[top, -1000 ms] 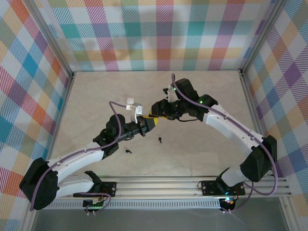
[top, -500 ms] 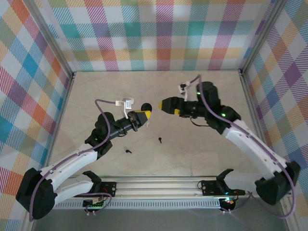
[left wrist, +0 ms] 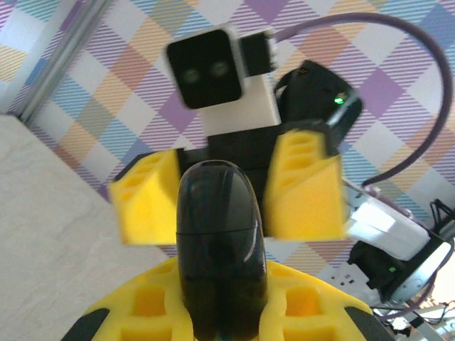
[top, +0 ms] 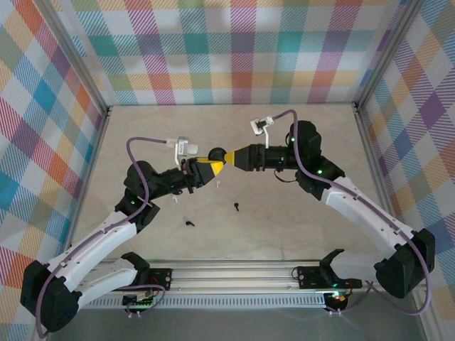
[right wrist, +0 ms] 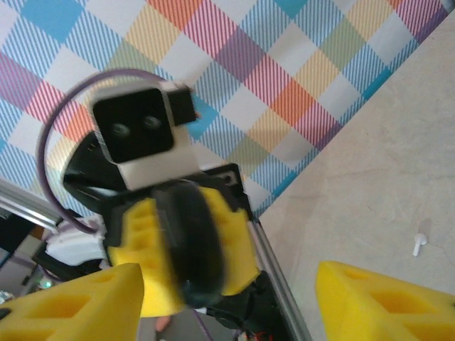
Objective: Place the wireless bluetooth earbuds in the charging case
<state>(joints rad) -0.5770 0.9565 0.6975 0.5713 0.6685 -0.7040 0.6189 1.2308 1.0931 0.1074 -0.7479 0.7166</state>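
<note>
A black earbud lies nearest on the desk, left of centre. Another black earbud sits a little farther back and to its right. Both are well apart from the grippers. Farther on, a white earbud rests on the desk, just on the near side of the spot where the two arms meet. Beyond that, and seemingly clear of the desk, the left gripper is clamped tight on one end of the black case. The case's long axis runs front to back, out of the left gripper's fingers on their far side. A seam crosses the case and its lid looks closed. The right gripper comes in from the right, nose to nose with the left one. Its jaws are partly apart and hold nothing, with one finger on each side of the case's free end. Whether either finger touches the case is unclear. The coming move likely turns on this alignment: the case's axis lies across the line shared by both grippers, and the right gripper is the free one, already at the loose end. It is therefore better placed to work the lid, while the earbuds wait lower down on the near side, none of them in the case.
</note>
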